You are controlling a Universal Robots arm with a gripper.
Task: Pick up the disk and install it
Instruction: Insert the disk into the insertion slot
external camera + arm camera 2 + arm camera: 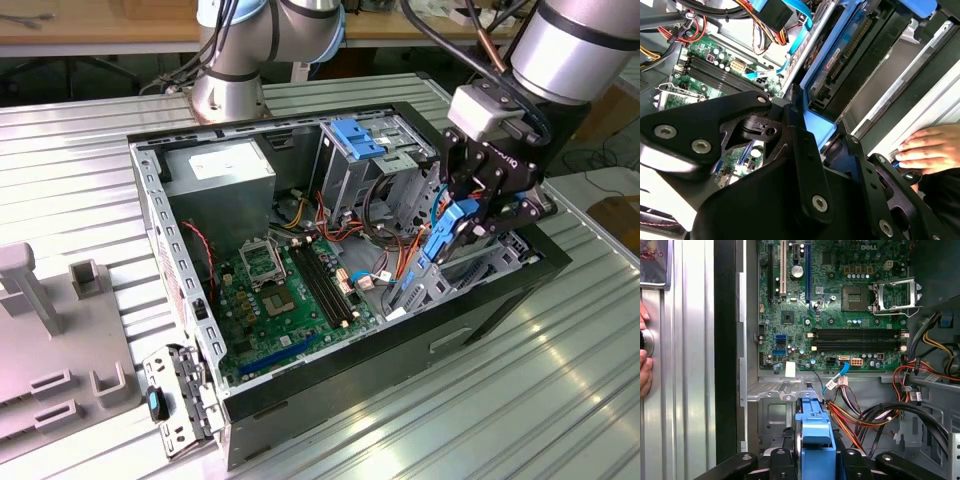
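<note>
The disk (445, 240), dark with bright blue rails, hangs edge-down over the drive bay at the exterior view's right side of the open computer case (180, 300). My gripper (472, 212) is shut on it from above. In the first wrist view the disk's blue end (813, 432) sits between my black fingers (849, 461), just above the grey metal bay floor. In the second wrist view the disk's blue frame (817, 128) runs along the bay wall, with the gripper (826, 146) clamped at its near end.
The motherboard (290, 290) lies in the case bottom, with red, orange and blue cables (860, 417) beside the bay. A tall metal cage with a blue latch (355, 135) stands behind. A person's hand (934, 148) rests outside the case wall. Grey fixtures (50, 330) sit at the exterior view's left.
</note>
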